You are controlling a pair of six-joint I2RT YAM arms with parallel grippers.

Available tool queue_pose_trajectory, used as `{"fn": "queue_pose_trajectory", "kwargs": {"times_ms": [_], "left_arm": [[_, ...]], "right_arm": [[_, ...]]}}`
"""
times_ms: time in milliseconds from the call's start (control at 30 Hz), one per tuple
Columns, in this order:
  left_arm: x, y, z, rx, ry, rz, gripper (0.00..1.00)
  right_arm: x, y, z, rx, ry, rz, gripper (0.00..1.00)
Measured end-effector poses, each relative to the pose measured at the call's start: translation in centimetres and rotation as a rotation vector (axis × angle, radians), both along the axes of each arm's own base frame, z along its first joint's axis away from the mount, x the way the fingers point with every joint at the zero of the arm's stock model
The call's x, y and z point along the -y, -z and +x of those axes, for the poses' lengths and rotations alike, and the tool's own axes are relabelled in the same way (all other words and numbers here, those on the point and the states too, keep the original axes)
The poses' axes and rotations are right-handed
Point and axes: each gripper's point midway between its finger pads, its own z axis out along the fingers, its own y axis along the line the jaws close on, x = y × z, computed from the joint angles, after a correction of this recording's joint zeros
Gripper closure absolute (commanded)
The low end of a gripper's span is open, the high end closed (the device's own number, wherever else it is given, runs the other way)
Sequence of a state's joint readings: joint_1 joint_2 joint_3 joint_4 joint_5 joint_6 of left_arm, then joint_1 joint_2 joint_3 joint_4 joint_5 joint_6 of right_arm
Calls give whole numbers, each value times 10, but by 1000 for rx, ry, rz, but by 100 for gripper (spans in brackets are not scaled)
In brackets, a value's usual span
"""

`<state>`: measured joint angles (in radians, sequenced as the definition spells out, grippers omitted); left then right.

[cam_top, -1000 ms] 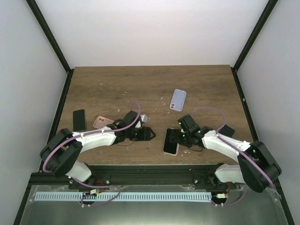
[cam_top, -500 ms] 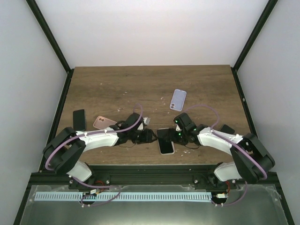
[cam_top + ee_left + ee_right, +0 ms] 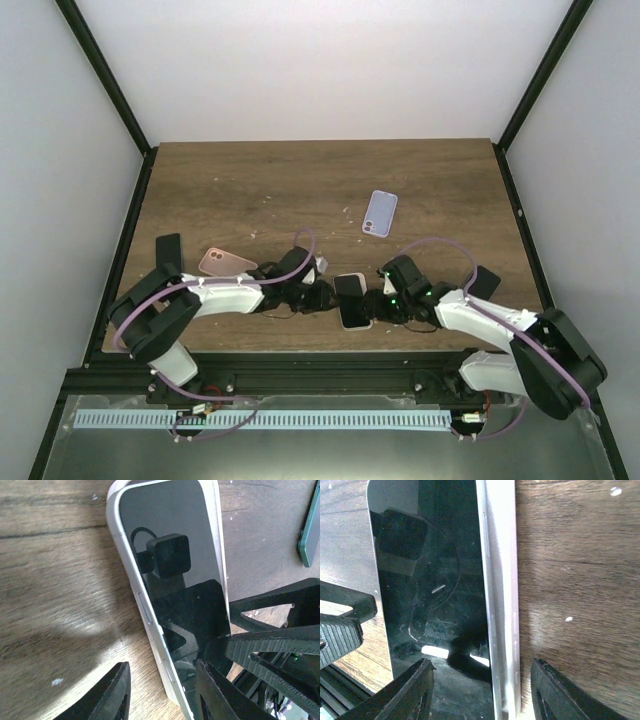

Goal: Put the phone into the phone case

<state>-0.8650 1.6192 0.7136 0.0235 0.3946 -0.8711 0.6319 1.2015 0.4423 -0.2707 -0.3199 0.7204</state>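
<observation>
From above, find the phone [image 3: 352, 300] lying flat and screen-up on a pale case on the table [image 3: 250, 190], close to the near edge, flanked by the left gripper [image 3: 325, 297] and the right gripper [image 3: 374, 304]. Note a lilac phone case [image 3: 379, 213] well apart from it, farther back and a little to the right. Judge the insertion as not yet finished and the step in hand as getting a sound hold on the phone.

Through the left wrist camera, see the left gripper [image 3: 161, 669] partly open and pinching nothing, with one finger over bare wood and the other over the dark screen, astride the phone's [image 3: 175, 580] pale, buttoned edge. Settle squarely before closing, stay off the side buttons, and mind the other arm's ribbed pad just beside.

Through the right wrist camera, see the right gripper [image 3: 482, 664] likewise partly open and empty, straddling the opposite pale edge of the phone [image 3: 435, 580]. Cannot tell about actual contact with glass or rim.

Expect little purchase on so flat and glossy a slab. Press in evenly from both sides to avoid spinning it, tip one long edge off the wood, then grip by the rim, not the glass.
</observation>
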Motion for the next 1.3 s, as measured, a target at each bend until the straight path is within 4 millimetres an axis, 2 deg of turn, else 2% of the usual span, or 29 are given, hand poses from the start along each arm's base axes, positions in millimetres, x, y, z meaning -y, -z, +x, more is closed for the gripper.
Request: {"fn": "queue_pose_trajectory", "kwargs": {"times_ms": [233, 400, 500, 633, 833, 1100, 1300], "left_arm": [[12, -4, 10, 27, 7, -21, 73], [21, -4, 18, 41, 11, -34, 75], [26, -5, 21, 47, 17, -39, 69], [24, -8, 23, 67, 21, -24, 54], [9, -17, 24, 98, -6, 33, 50], [-4, 4, 9, 32, -17, 59, 63], [4, 4, 10, 26, -10, 39, 73]], "right_arm": [[-7, 1, 0, -2, -10, 40, 58], [-10, 2, 1, -6, -11, 53, 61], [-10, 3, 1, -6, -11, 55, 62], [-10, 2, 1, -4, -6, 56, 62], [-10, -1, 1, 7, 0, 69, 62], [-10, -1, 1, 2, 8, 72, 62], [-10, 0, 2, 2, 9, 73, 63]]}}
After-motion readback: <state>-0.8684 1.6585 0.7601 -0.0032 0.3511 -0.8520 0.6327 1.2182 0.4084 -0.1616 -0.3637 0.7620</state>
